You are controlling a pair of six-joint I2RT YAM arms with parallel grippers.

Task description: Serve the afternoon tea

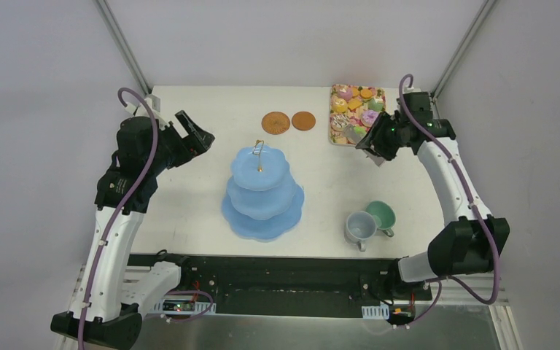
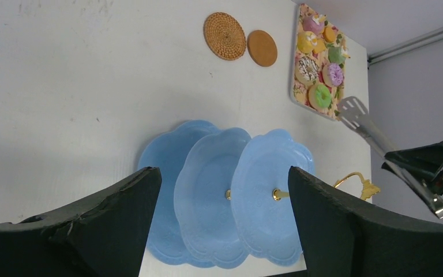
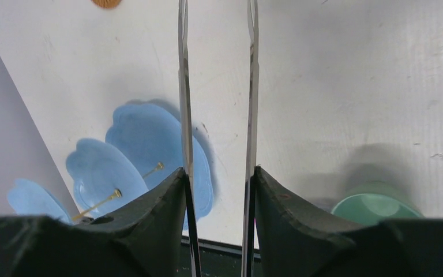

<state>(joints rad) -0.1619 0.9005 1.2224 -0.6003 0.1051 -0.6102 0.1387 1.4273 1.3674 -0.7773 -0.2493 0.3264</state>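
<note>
The light-blue three-tier stand (image 1: pixel 262 191) stands mid-table with bare tiers; it also shows in the left wrist view (image 2: pixel 225 196) and the right wrist view (image 3: pixel 150 144). Donuts (image 1: pixel 370 117) and orange biscuits (image 1: pixel 355 103) lie on the floral tray (image 1: pixel 332 117). Two brown coasters (image 1: pixel 276 122) (image 1: pixel 303 120) lie behind the stand. A grey-blue cup (image 1: pixel 359 227) and a green cup (image 1: pixel 380 214) sit at the front right. My left gripper (image 1: pixel 197 135) (image 2: pixel 222 171) is open and empty, left of the stand. My right gripper (image 1: pixel 374 149) (image 3: pixel 219 173) is shut on the metal tongs (image 1: pixel 355 133), whose tips hover by the tray's near edge.
The tongs' two arms (image 3: pixel 183 86) run out from my right fingers over bare table. The green cup's rim (image 3: pixel 375 208) shows at the right of that view. The tray (image 2: pixel 294 86) sits at the back right corner, close to the frame post.
</note>
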